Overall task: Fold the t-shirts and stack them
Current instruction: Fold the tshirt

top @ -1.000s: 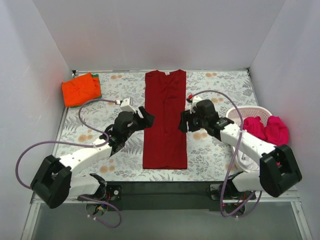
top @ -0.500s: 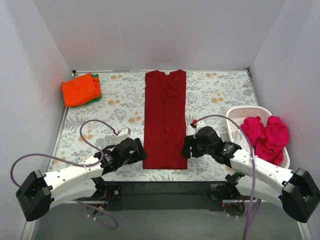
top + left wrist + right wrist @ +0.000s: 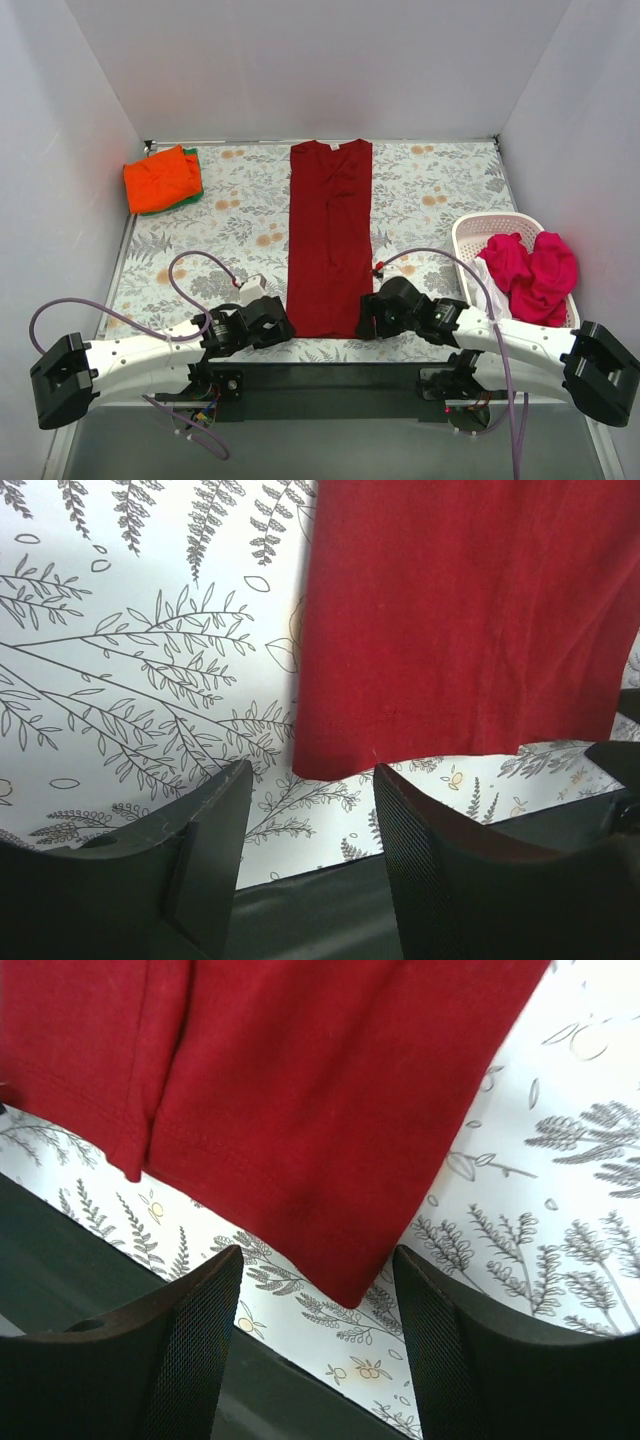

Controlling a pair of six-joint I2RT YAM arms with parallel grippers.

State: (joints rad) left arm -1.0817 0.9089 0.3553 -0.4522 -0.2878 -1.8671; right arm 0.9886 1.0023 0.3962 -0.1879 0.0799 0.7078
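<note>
The dark crimson t-shirt (image 3: 330, 235) lies flat as a long narrow strip down the middle of the table, collar at the far end. My left gripper (image 3: 272, 322) is open and empty just outside its near left corner (image 3: 330, 755). My right gripper (image 3: 372, 318) is open and empty at its near right corner (image 3: 350, 1285). The orange t-shirt (image 3: 158, 178) lies folded on the green one (image 3: 193, 158) at the far left. Magenta-pink t-shirts (image 3: 535, 268) fill the white basket (image 3: 470, 232). A bit of white cloth (image 3: 490, 285) shows there.
The table's floral cloth (image 3: 440, 190) ends at a black strip (image 3: 330, 378) along the near edge, right under both grippers. White walls close in the left, far and right sides. The basket stands at the right edge.
Both grippers have moved from the shirt's middle sides toward me, down to its near hem corners. The shirt and the other clothes have not moved.
</note>
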